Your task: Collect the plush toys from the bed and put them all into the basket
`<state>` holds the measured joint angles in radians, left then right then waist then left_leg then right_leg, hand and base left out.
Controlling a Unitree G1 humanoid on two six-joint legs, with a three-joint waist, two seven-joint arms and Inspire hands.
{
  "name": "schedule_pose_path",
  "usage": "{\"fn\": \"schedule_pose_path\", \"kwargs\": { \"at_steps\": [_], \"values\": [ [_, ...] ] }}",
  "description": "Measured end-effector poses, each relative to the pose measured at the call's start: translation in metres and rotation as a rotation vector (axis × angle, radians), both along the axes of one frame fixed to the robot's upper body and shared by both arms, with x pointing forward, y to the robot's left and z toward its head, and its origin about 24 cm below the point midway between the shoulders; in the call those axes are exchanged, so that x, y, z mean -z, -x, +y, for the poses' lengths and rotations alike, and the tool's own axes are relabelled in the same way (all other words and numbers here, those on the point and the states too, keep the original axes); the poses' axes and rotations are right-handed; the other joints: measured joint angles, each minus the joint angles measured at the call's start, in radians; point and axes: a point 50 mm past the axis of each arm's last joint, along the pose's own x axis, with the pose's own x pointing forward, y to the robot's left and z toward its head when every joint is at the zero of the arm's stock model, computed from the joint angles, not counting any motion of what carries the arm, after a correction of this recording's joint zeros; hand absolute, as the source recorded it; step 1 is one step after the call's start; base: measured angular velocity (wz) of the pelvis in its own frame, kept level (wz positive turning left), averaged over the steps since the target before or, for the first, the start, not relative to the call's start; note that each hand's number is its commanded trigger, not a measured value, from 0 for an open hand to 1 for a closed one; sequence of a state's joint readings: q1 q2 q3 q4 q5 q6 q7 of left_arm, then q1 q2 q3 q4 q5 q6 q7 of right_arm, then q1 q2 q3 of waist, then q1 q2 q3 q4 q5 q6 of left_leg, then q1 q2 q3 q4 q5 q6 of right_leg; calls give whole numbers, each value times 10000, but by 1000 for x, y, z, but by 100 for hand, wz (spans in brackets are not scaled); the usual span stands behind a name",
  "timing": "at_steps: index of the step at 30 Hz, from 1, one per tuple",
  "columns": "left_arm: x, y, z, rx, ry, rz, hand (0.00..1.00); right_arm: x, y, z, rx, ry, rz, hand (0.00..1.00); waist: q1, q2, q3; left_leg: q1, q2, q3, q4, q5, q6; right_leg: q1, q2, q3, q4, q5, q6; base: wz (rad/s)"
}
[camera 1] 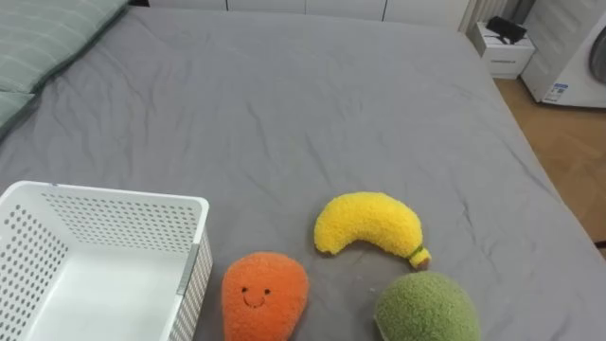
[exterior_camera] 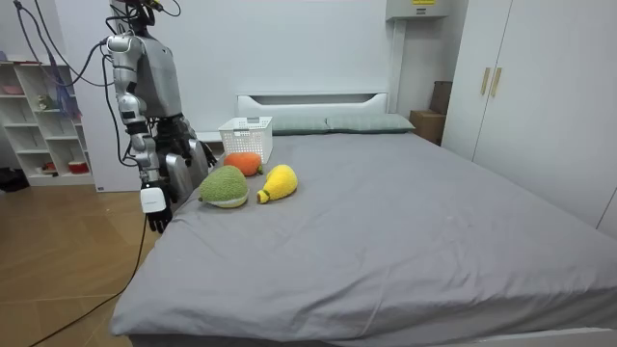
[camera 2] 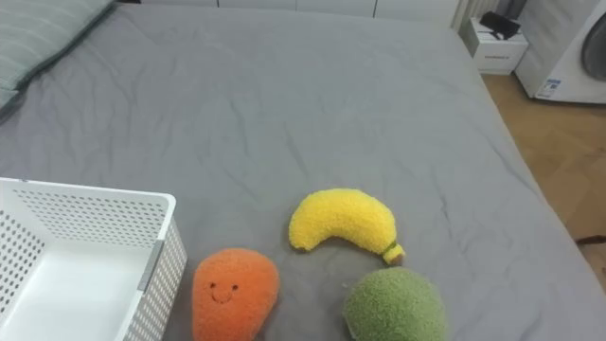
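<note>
White perforated basket (camera 1: 104,256) at the near edge of the bed (camera 1: 303,104), toward the pillow (camera 1: 47,38) end, with nothing visible inside. Just beside its right wall, an orange plush toy (camera 1: 263,296); further along the same edge, a yellow banana toy (camera 1: 369,225) and a round green toy (camera 1: 426,308), close together. Beyond them, wide bare grey sheet up to the far edge and the foot end. Right hand (exterior_camera: 159,217) hanging beside the bed's near edge, fingers slack and apart, holding nothing.
</note>
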<state>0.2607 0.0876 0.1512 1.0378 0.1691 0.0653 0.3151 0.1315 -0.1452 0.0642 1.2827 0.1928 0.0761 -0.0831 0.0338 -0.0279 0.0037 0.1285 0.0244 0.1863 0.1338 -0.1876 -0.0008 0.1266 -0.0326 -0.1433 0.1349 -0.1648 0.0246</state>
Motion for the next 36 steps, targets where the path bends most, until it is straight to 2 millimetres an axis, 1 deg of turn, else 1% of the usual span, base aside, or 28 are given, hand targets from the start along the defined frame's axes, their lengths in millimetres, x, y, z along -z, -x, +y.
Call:
{"fn": "schedule_pose_path", "kwargs": {
  "at_steps": [2, 3, 4, 5, 8, 11, 12, 13, 15, 16, 17, 18, 20, 23, 24, 26, 28, 29, 31, 32, 34, 35, 36],
  "values": [
    [0, 0, 0, 7, -3, -7, 0, 0, 0, 0, -3, -1, 0, 0, 5, 4, 1, -2, 0, -5, -1, 0, 0, -2, 2, 14, 1, 0, 0, 0],
    [0, -1, 0, 14, -4, -13, 0, 0, 0, 0, -5, -2, -1, 0, 6, -54, 34, -2, 0, -1, -1, 0, 0, -1, 1, 14, 1, 0, 0, 0],
    [0, -1, 0, 69, -4, -7, 0, 0, 0, 0, 4, -3, -2, 0, 3, -2, 13, -5, 0, -2, -1, 0, 0, -1, 2, 8, 0, 0, 0, 0],
    [0, -1, 0, 116, 0, 2, 0, 0, 0, 0, 11, -2, -4, 0, 3, -41, 37, -9, 0, -1, -2, 0, 0, -5, 2, 8, -1, 0, 0, 0],
    [0, -1, -1, 130, 6, 2, 0, 0, 0, 0, 21, 3, -14, 0, 4, -51, 47, -26, 0, 5, -2, 0, 0, -17, 2, 7, -3, 0, 0, 0],
    [0, -1, -1, 130, 6, -2, 0, 0, -1, 0, 66, 2, -25, 0, 3, -54, 51, -37, 0, 3, -3, 0, 0, -30, 2, 9, -5, 0, 0, 0],
    [0, -1, -1, 130, 7, -2, 0, 0, -1, 0, 95, 0, -31, 0, 6, -15, 29, -37, 0, 10, -3, 0, 0, -25, 2, 9, -4, 0, 0, 0],
    [0, -1, -1, 132, 14, -1, 0, 0, -1, 0, 143, -3, -43, 0, 7, -49, 52, -41, 1, 27, -4, 0, 0, -48, 2, 14, -1, 0, 0, 0],
    [0, -1, -2, 163, 33, 16, 0, 0, -1, 0, 312, -11, -76, 0, -6, -16, 33, -54, 0, 22, -3, 0, 0, -59, 2, 6, 1, 0, 0, 0],
    [0, -1, -2, 162, 35, 18, 0, 0, -1, 0, 374, -9, -87, 0, -19, -31, 39, -52, 0, 20, -3, 0, 0, -55, 1, -1, -1, 0, 0, 0],
    [0, -1, -2, 157, 37, 21, 0, 0, 0, 0, 551, -3, -104, 0, -26, -23, 35, -50, 0, 19, -2, 0, 0, -44, 1, -5, -5, 0, 0, 0],
    [0, -1, -1, 132, 39, 17, 0, 0, 1, 0, 796, -23, -122, 0, -27, -53, 51, -55, -2, 18, -2, 0, 0, -50, 0, -5, -4, 0, 0, 0],
    [0, -1, 0, 25, 11, 0, 0, 0, 2, -1, 1254, -47, -161, 0, -26, -38, 41, -54, -1, 17, -2, 0, 0, -51, 1, -5, -4, 0, 0, 0],
    [0, 4, 4, -169, 5, 228, 0, -1, 6, -4, 2074, -50, -202, 0, -79, -59, 43, -15, -1, 17, -3, 0, 0, -5, 0, -4, -9, -2, 0, 0],
    [-1, 6, 6, -318, 61, 289, 0, -1, 7, -5, 2524, -60, -239, 0, -92, -106, 25, 9, -1, 10, -6, 0, 0, 14, -2, -7, -8, -3, 1, 0],
    [-1, 7, 9, -582, 8, 309, 0, -1, 11, -7, 3325, -61, -310, 0, -189, -125, 25, 18, -1, 14, -8, 0, 0, 19, -5, -17, -4, -6, 3, 0],
    [-4, 13, 16, -701, -191, 359, 0, -3, 11, -14, 4462, 45, -610, 0, -371, -232, -8, 29, 0, 10, 0, 0, 0, 37, -4, -24, -1, -6, 2, 0],
    [-5, 13, 18, -754, -215, 355, 0, -3, 11, -16, 4730, 103, -672, 0, -404, -247, -5, 29, 1, 10, 2, 1, 0, 39, -4, -24, 2, -6, 2, 0],
    [-7, 12, 27, -864, -347, 299, 0, -7, 7, -29, 5485, 469, -973, 0, -560, -337, -4, 38, -2, 17, 12, 1, 2, 37, -6, -15, 20, -6, 2, 0],
    [-8, 12, 29, -833, -395, 286, 0, -9, 5, -34, 5653, 593, -1072, 0, -570, -361, -7, 43, -3, 20, 11, 1, 2, 38, -7, -13, 27, -6, 2, 0],
    [-11, 9, 37, -828, -588, 204, 0, -17, -4, -55, 6080, 1278, -1623, 0, -657, -447, -14, 58, -5, 48, 8, 2, 2, 21, -6, 25, 49, -6, 1, -5],
    [-11, 10, 37, -821, -611, 224, 0, -20, -8, -62, 6053, 1499, -1785, 0, -679, -464, -10, 59, -5, 53, 5, 2, 3, -4, -7, 45, 65, -6, 1, -8],
    [-11, 12, 38, -834, -630, 263, 0, -26, -19, -74, 5908, 1984, -2189, 0, -700, -477, 4, 30, -4, 61, 3, 2, 4, -53, -9, 46, 80, -5, 2, -4]
  ]
}}
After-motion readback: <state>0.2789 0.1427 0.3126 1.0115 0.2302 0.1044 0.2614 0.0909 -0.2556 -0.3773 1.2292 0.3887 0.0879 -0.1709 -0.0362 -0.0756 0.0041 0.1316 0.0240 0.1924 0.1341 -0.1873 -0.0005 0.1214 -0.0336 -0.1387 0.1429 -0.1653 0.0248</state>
